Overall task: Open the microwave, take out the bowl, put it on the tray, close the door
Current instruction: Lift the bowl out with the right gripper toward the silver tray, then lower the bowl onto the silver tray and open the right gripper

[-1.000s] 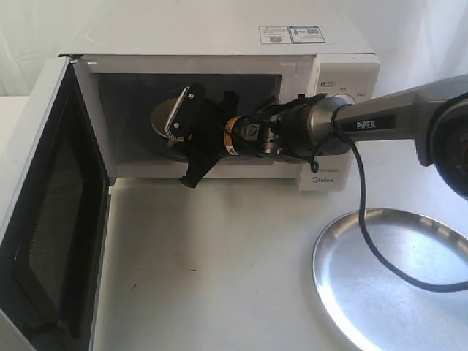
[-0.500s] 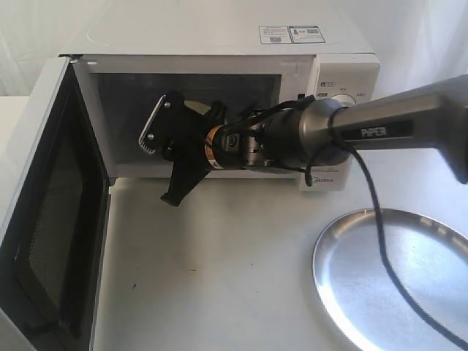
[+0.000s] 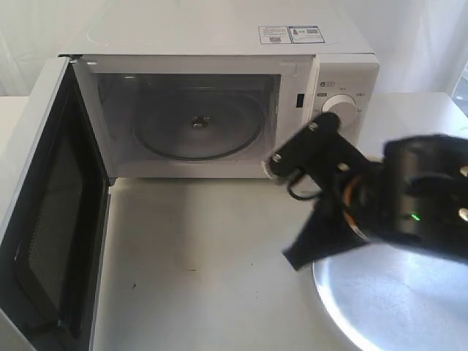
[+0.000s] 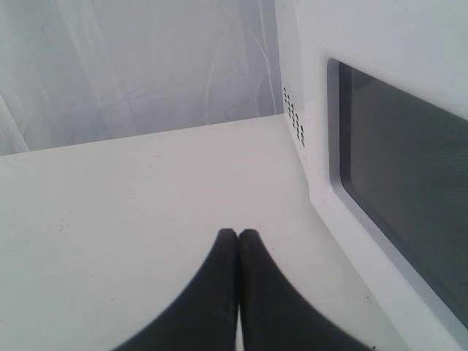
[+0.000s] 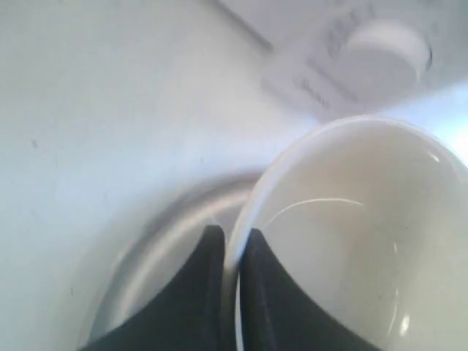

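The right claw (image 5: 230,235) has backed out of the white boxy microwave (image 3: 219,44), leaving only its glass plate (image 3: 197,128), and pinches the small cream-white bowl (image 5: 351,241) by its rim over the shiny round steel tray (image 5: 139,256). Setting it down looks next. The left claw (image 4: 238,238) hangs closed, empty, over the counter (image 4: 110,212).

I can pass over the bare middle of the table (image 3: 205,256); the open door (image 3: 44,219) walls its left edge, the microwave (image 3: 219,36) its far edge, the tray (image 3: 395,314) fills the near-right corner.
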{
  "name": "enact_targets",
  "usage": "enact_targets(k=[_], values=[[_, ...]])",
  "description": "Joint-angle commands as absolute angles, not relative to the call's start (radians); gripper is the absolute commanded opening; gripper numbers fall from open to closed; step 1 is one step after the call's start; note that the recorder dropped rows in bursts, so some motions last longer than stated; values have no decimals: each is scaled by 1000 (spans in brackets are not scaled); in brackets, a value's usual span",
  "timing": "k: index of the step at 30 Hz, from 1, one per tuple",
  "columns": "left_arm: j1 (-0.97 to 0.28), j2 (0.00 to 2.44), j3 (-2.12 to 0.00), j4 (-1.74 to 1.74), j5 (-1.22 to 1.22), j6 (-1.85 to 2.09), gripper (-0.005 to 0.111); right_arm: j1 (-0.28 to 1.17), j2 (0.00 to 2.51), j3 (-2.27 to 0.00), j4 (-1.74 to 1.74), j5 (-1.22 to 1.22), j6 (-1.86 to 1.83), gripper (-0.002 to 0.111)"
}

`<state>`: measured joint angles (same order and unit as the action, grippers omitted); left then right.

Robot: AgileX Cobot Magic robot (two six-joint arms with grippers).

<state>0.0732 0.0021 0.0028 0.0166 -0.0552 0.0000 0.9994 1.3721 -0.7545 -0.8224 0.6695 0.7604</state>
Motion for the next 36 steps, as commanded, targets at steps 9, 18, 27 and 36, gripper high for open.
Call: enact_targets(k=[9,18,27,36], values=[[69,0,0,9,-59,0,0,1006,1241,-390,-1065,624,1165,0],[69,0,0,9,-59,0,0,1006,1243,-358,-1257,534,1290,0],[69,0,0,9,-59,0,0,938,1371,-358,-1329,491,1340,0],[69,0,0,9,-59,0,0,916,1420,-358,-1405,491,1415,0]])
